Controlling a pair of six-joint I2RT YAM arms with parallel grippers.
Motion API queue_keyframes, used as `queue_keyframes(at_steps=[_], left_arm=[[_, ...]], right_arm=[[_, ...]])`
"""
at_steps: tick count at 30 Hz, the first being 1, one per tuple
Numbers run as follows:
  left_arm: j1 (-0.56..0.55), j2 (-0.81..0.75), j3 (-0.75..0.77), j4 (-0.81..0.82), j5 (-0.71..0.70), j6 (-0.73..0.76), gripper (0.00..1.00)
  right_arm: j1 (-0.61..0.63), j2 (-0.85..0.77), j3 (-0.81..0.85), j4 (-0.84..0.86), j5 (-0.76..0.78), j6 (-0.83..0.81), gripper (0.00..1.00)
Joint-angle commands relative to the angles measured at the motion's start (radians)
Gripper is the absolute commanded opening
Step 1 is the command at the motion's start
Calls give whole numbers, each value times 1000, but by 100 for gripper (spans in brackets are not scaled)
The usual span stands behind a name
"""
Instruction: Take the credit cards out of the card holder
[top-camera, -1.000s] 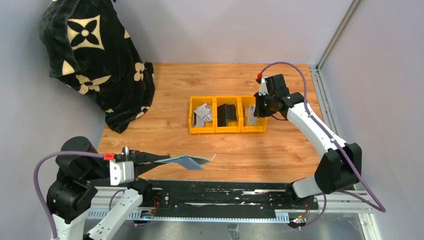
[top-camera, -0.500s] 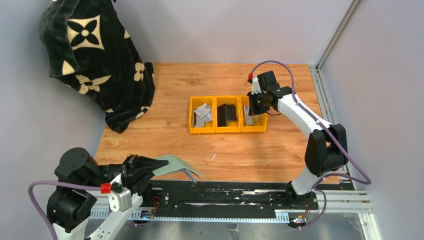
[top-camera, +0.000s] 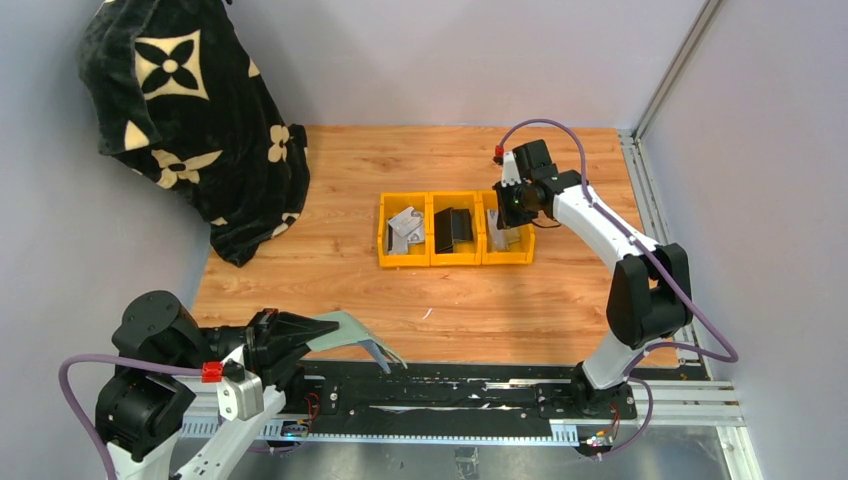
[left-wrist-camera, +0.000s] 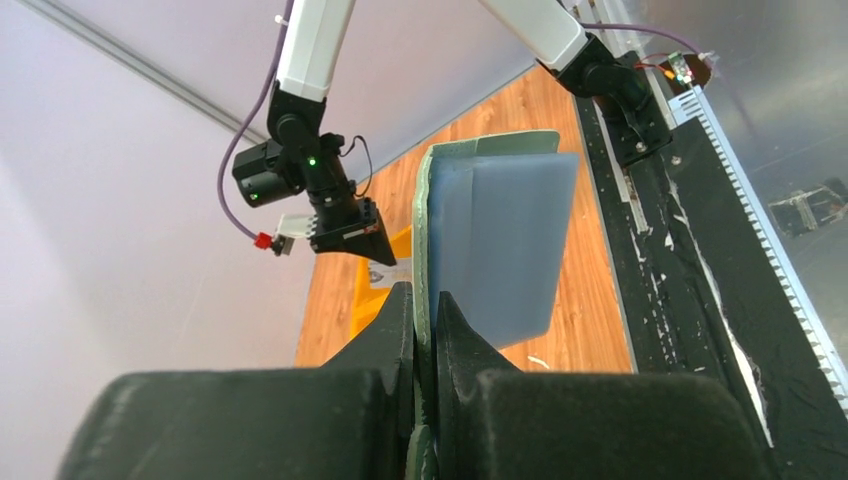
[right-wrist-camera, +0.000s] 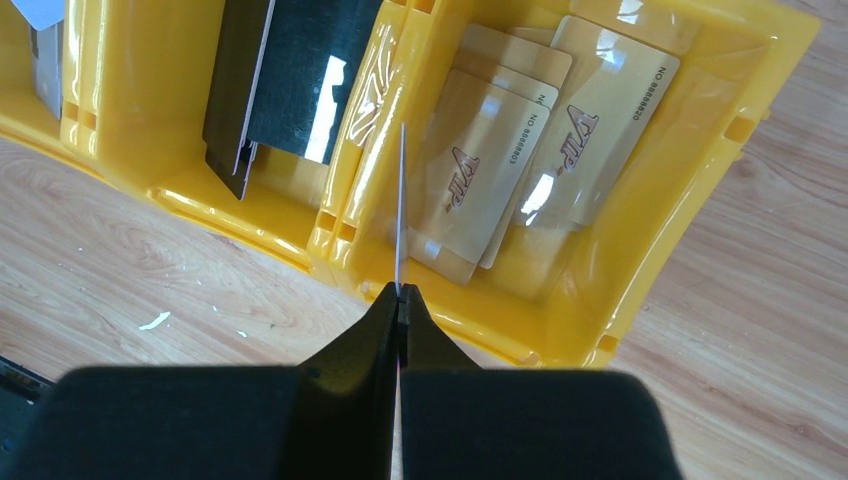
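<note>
Right tool (right-wrist-camera: 400, 300): jaws are seen pinched narrow on a single held card (right-wrist-camera: 401, 200), which shows edge-on as one thin pale line. The card's long axis runs straight ahead of the fingertips, in line with the tool.

Below and ahead of that tool, gold cards (right-wrist-camera: 520, 160) are seen lying flat and overlapped in the end yellow bin (right-wrist-camera: 690, 170), slightly to the tool's right. The held card's line is laid over the divider wall (right-wrist-camera: 355, 130) between this bin and the next one, where a black wallet-like item (right-wrist-camera: 290, 70) is stored. Height above the wall cannot be told.

Left tool (left-wrist-camera: 425, 320): jaws are closed narrow on the card holder (left-wrist-camera: 500, 240), gripped at its lower edge. The holder is carried open and clear of the table (top-camera: 330, 170), sage cover to the tool's left, grey-blue pocket panel to its right. Whether cards remain in the pockets cannot be told.

Judgement: a drop into the end bin is taken as the step in hand, and the right arm is the one placed for it. The release is thought to turn on a small shift to the tool's right, so the card is kept off the divider.
</note>
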Motion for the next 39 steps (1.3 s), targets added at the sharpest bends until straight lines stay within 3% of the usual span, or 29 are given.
queue_keyframes(at_steps=[1, 3, 4, 9, 11, 14, 15, 18, 24, 31, 39], left_arm=[[6, 22, 20, 8, 26, -31, 0], [6, 28, 27, 8, 29, -45, 0], [6, 28, 28, 8, 29, -50, 0], [6, 39, 28, 22, 7, -120, 0], [6, 44, 5, 87, -21, -236, 0], [6, 24, -81, 333, -111, -543, 0], [6, 8, -119, 397, -143, -644, 0], [6, -48, -218, 503, -213, -767, 0], [6, -75, -287, 545, -250, -837, 0], [6, -54, -311, 621, -240, -950, 0], [6, -31, -305, 694, -257, -1093, 0]], right_arm=[[-27, 26, 23, 0, 30, -16, 0], [-31, 43, 37, 1, 49, -14, 2], [-33, 48, 45, 0, 72, -12, 7], [-32, 10, 58, -3, 185, 55, 49], [-25, -62, 37, 20, 155, 91, 58], [0, -226, -62, 143, 2, 148, 73], [10, -283, -104, 199, -87, 178, 75], [86, -452, -226, 355, -305, 252, 76], [345, -610, -383, 589, -469, 315, 80], [550, -660, -503, 832, -524, 372, 81], [708, -704, -516, 845, -452, 294, 81]])
